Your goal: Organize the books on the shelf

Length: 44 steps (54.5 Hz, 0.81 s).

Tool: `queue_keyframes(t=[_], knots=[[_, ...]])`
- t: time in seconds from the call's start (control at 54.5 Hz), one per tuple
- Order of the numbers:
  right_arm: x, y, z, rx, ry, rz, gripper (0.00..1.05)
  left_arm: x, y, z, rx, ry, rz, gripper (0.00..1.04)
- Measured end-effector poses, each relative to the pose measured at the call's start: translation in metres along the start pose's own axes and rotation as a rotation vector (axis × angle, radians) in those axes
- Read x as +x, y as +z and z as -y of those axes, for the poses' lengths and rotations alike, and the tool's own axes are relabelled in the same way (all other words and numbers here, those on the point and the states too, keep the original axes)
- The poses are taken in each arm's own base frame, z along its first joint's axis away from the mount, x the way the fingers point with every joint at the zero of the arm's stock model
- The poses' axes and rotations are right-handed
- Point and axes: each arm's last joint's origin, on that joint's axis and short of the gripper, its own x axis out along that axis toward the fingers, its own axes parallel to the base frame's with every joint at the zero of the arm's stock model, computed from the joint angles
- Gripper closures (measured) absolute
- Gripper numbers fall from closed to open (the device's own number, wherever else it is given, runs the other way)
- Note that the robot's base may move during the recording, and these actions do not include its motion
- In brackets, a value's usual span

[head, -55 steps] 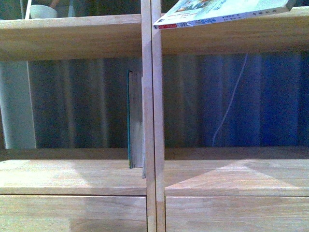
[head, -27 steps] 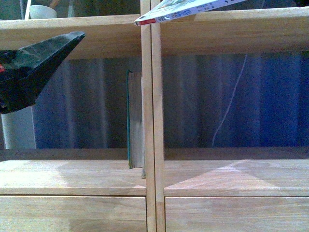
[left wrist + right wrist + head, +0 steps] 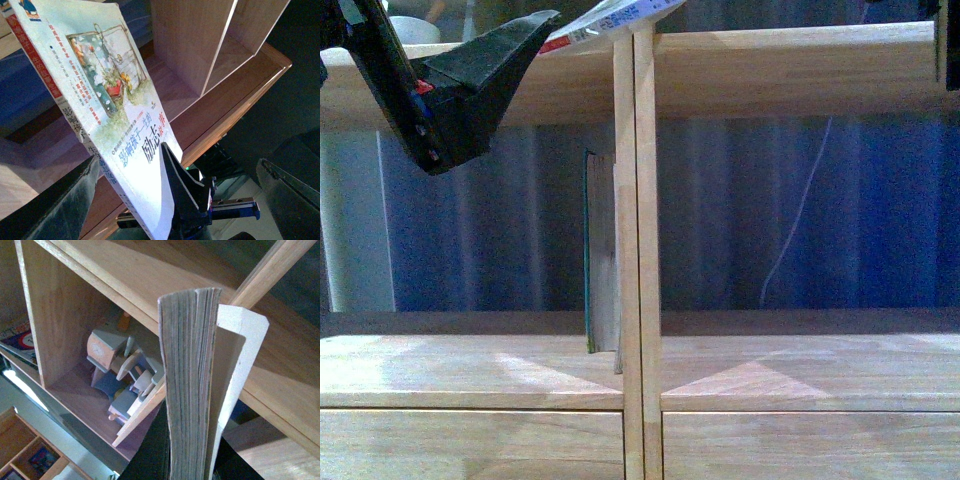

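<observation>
The thin pale paperback (image 3: pixel 610 18) hangs tilted above the top board of the light wood shelf (image 3: pixel 770 70), over the double upright. My right gripper (image 3: pixel 192 460) is shut on it, and its page edge (image 3: pixel 190 365) stands between the jaws. In the left wrist view its illustrated cover (image 3: pixel 105 85) fills the left side, with the right gripper's dark finger (image 3: pixel 180 195) on it. My left gripper (image 3: pixel 178 167) is open, its fingers on either side of the book's gripped end. It shows at the top left of the front view (image 3: pixel 470 85). The teal book (image 3: pixel 598 250) stands upright against the central upright.
Drawer fronts (image 3: pixel 470 445) run below the lower board. A white bowl (image 3: pixel 415 25) sits on the top board at the left. Wooden toys (image 3: pixel 125 375) lie in a shelf compartment in the right wrist view. A thin white cord (image 3: pixel 800 220) hangs behind the right bay.
The paperback has moved left and up and tilted more steeply. My left gripper has risen from the left edge up to the book's left end.
</observation>
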Motion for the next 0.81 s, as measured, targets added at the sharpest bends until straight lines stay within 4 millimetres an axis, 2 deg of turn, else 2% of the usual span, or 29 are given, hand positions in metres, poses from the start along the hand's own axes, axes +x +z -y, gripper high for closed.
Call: queue_keyframes(t=[0.514, 0.807], knots=[[-0.018, -0.009, -0.035, 0.079, 0.084, -0.052, 0.97, 0.008, 0.007, 0.004, 0.037, -0.02, 0.041, 0.07], [-0.024, -0.02, -0.041, 0.103, 0.095, -0.088, 0.97, 0.008, 0.01, 0.004, 0.062, 0.007, 0.068, 0.07]])
